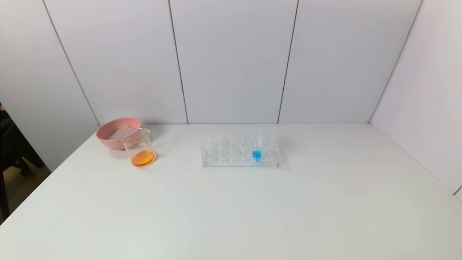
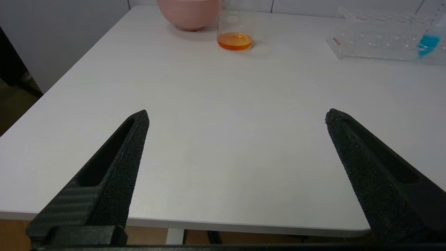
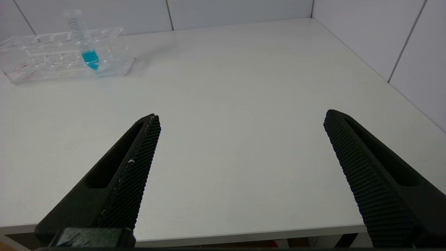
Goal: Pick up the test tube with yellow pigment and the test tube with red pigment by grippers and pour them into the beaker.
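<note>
The beaker (image 1: pixel 140 147) stands at the table's back left and holds orange liquid; it also shows in the left wrist view (image 2: pixel 234 33). The test tubes with yellow and red pigment are out of view. My left gripper (image 2: pixel 237 116) is open and empty over the table's near left edge. My right gripper (image 3: pixel 242 118) is open and empty over the near right edge. Neither gripper shows in the head view.
A clear tube rack (image 1: pixel 240 151) stands mid-table and holds one tube with blue liquid (image 1: pixel 257 146), seen also in the right wrist view (image 3: pixel 85 45). A pink bowl (image 1: pixel 116 131) sits just behind the beaker. Walls close the back and right sides.
</note>
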Available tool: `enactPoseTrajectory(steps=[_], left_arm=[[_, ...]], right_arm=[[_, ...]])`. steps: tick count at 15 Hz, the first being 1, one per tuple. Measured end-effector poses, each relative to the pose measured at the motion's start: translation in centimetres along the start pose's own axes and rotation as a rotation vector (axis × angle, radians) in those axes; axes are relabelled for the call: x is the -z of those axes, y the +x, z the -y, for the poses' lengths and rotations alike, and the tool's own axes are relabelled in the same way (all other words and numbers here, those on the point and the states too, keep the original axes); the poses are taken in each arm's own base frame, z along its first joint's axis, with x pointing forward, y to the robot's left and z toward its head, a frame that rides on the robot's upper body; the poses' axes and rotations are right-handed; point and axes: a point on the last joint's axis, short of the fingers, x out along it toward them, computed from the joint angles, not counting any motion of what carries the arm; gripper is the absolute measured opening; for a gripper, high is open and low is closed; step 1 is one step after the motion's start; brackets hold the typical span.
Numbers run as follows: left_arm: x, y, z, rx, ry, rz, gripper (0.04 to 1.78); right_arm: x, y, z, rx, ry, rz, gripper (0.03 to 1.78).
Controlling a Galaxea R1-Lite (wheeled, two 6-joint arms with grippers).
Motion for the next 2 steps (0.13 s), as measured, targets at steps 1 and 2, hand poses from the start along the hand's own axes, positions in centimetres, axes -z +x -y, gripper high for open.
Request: enactPoseTrajectory(steps=[1,2], left_arm=[[0.00,0.00,0.00,0.000,0.000,0.000,1.76],[0.00,0.00,0.00,0.000,0.000,0.000,1.76]], right_arm=[[0.00,0.00,0.00,0.000,0.000,0.000,1.71],[0.00,0.00,0.00,0.000,0.000,0.000,1.71]])
